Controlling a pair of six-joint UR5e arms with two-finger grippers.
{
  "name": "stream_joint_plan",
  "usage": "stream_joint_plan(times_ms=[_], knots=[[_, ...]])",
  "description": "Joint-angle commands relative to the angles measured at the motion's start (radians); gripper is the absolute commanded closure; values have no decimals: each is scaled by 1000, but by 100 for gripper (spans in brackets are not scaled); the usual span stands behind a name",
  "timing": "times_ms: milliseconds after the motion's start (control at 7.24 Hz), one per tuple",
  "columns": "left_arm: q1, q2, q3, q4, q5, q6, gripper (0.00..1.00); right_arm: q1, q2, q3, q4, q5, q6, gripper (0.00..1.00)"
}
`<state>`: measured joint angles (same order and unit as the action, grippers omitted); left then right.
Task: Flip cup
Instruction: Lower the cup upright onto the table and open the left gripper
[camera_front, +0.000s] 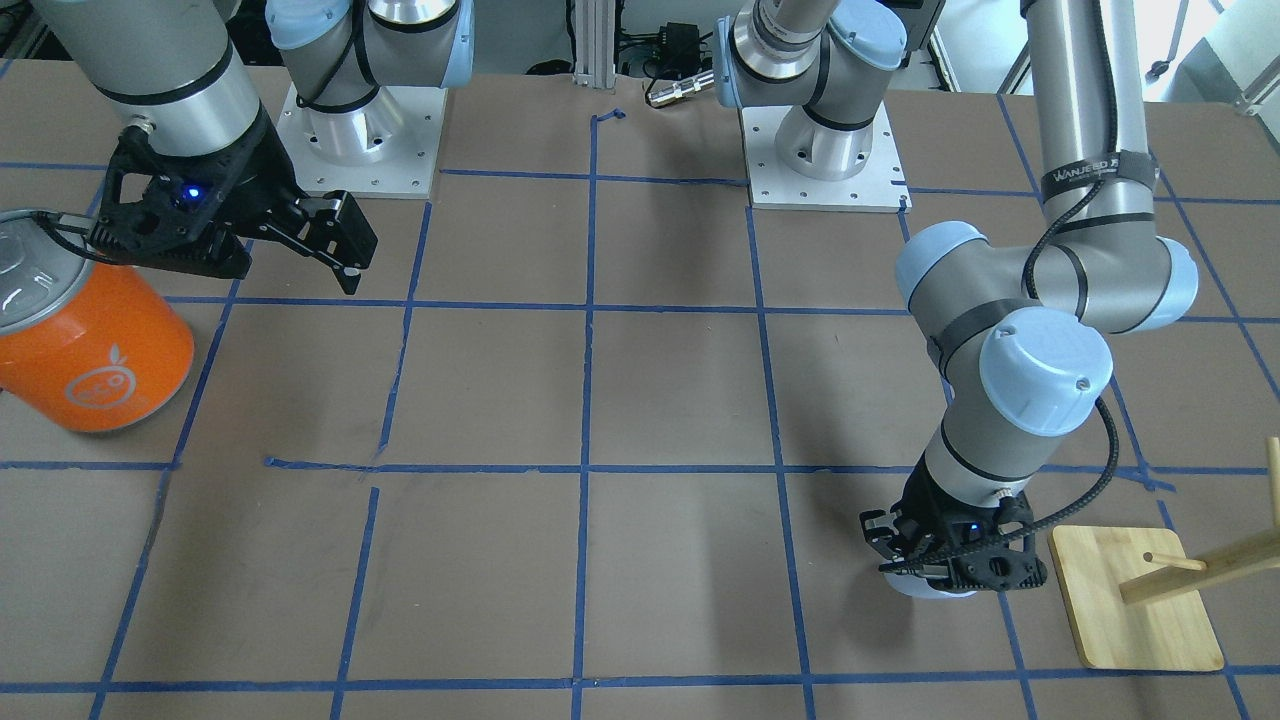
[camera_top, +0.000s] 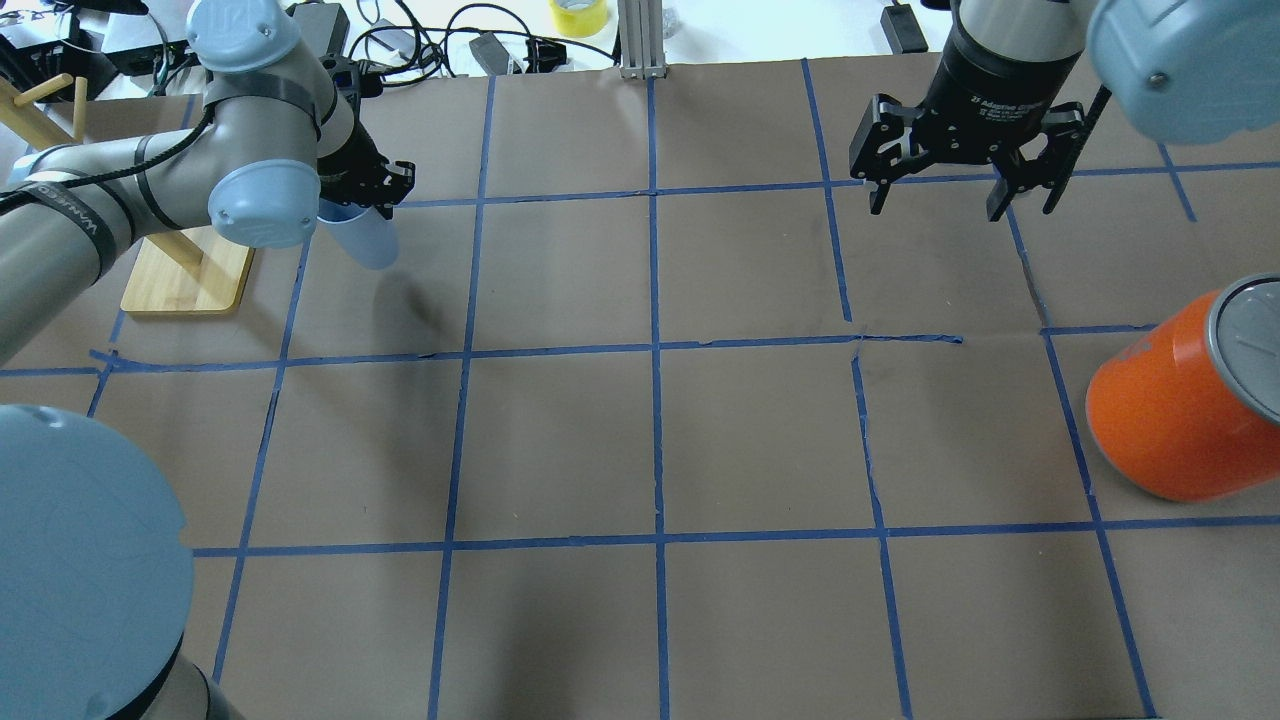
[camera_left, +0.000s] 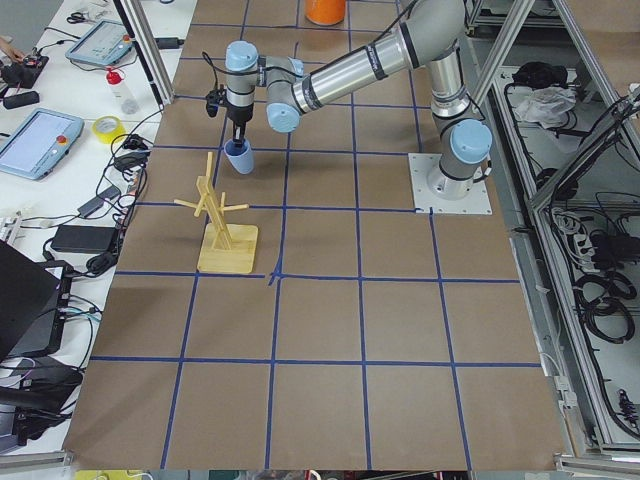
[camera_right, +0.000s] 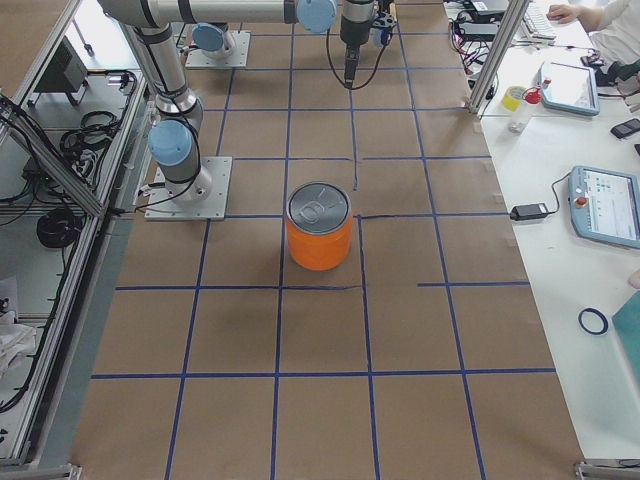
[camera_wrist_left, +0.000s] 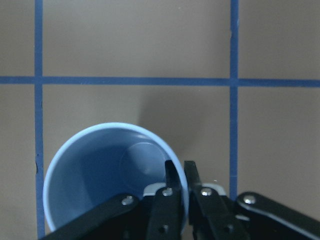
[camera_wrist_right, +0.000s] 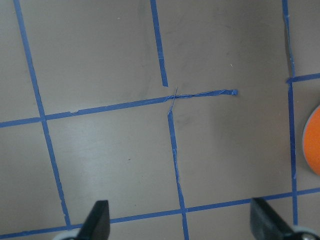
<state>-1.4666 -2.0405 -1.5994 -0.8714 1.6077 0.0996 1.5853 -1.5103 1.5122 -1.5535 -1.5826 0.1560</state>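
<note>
The pale blue cup (camera_wrist_left: 100, 185) is held mouth-up, its open rim facing the left wrist camera. My left gripper (camera_wrist_left: 181, 172) is shut on the cup's rim, one finger inside and one outside. In the overhead view the cup (camera_top: 365, 240) hangs below the left gripper (camera_top: 378, 192) at the far left of the table. It also shows in the front-facing view (camera_front: 925, 588), low over the paper; I cannot tell whether it touches. My right gripper (camera_top: 940, 205) is open and empty, far from the cup, jaws wide apart in its wrist view (camera_wrist_right: 181, 222).
A big orange can (camera_top: 1170, 410) with a silver lid stands on the robot's right side, near the right gripper (camera_front: 295, 262). A wooden peg stand (camera_top: 185, 275) on a square base sits just beside the left gripper. Blue tape lines grid the brown table.
</note>
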Motion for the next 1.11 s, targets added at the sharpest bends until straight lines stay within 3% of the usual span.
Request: stream_joint_plan(times_ms=[0,138,415,553,967], knots=[[0,-7,-8,29,84,2,57,1,-1,0,0,-10,-7,0],[0,-7,-8,37,78,-6,6,1,-1,0,1,-10,-7,0],[-1,8,1,40,72,-17,0,-1,-1,2,7,-11,-7,0],[-11,46,10,25,16,-23,0,-1,-1,12,7,-11,-7,0],[-18,236,12,-290,-40,-40,0,-1,-5,34,1,-27,-7,0]])
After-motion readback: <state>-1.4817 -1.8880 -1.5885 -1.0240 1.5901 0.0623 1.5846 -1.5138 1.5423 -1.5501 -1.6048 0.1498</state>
